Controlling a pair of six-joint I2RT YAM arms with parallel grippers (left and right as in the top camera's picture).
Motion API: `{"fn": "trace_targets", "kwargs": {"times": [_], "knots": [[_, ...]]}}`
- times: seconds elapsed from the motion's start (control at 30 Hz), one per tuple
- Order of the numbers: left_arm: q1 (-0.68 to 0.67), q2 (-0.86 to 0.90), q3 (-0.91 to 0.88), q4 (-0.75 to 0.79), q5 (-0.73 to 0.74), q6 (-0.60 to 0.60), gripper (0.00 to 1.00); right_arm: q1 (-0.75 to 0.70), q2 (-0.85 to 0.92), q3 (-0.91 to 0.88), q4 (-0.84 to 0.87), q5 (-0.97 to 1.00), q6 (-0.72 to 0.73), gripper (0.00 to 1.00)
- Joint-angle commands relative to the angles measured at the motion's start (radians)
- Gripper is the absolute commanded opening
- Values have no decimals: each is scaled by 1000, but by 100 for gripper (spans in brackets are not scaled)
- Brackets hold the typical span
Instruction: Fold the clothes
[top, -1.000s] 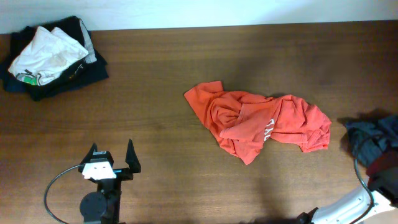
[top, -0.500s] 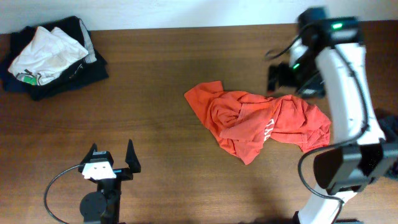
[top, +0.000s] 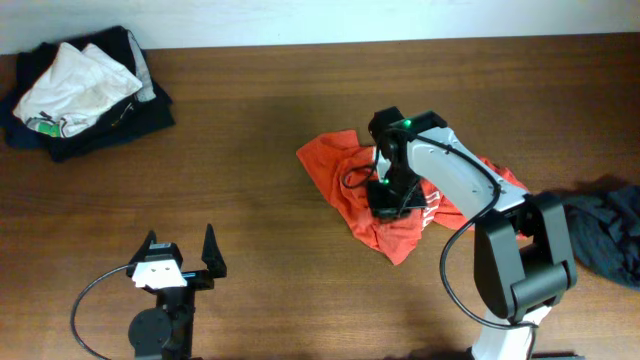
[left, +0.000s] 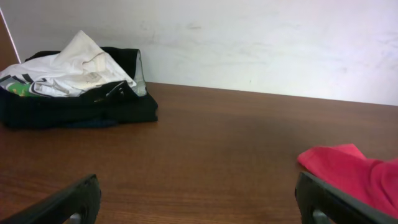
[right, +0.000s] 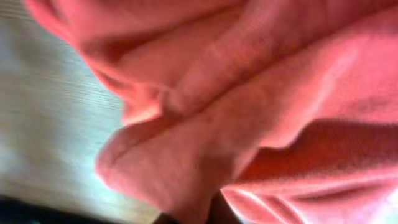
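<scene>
Far left, a stacked pile (top: 85, 90) sits on the bench (top: 250, 120), and your left hand (top: 180, 245) idles wide open. Mid-bench, your right hand (top: 392, 200) is pinched shut into the crumpled orange T-shirt (top: 335, 170) (no fold made yet). The dark garment (top: 610, 230) waits far right.

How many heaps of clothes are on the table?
3: a dark-and-white stack in the far left corner, the orange T-shirt crumpled in the middle, and a dark garment at the right edge. The stack may hide more pieces inside it.
</scene>
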Motion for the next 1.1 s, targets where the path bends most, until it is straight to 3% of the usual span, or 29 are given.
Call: {"fn": "trace_targets", "kwargs": {"times": [0.0, 0.17, 0.23, 0.27, 0.3, 0.33, 0.37, 0.43, 0.57, 0.73, 0.93, 1.07], "knots": [[6, -5, -4, -4, 1, -6, 99, 14, -13, 21, 107, -246, 13, 4], [6, -5, -4, -4, 1, -6, 99, 185, -13, 297, 189, -338, 13, 4], [6, -5, -4, -4, 1, -6, 99, 271, -13, 390, 237, -338, 13, 24], [6, -5, -4, -4, 1, -6, 99, 305, -13, 415, 247, -333, 13, 24], [6, -5, -4, -4, 1, -6, 99, 345, -13, 431, 247, -311, 13, 32], [6, -5, -4, -4, 1, -6, 99, 384, -13, 431, 225, -257, 13, 66], [6, -5, -4, -4, 1, -6, 99, 391, -13, 431, 202, -226, 13, 69], [6, -5, -4, -4, 1, -6, 99, 353, -16, 446, 92, -153, 15, 96], [6, -5, -4, -4, 1, -6, 99, 172, -26, 517, -168, -42, 50, 99], [6, -5, -4, -4, 1, -6, 99, -124, -18, 525, -436, 0, -4, 98], [6, -5, -4, -4, 1, -6, 99, -259, -30, 448, -496, 118, 60, 99], [6, -5, -4, -4, 1, -6, 99, -249, -221, 359, -496, 123, 56, 96]]}}
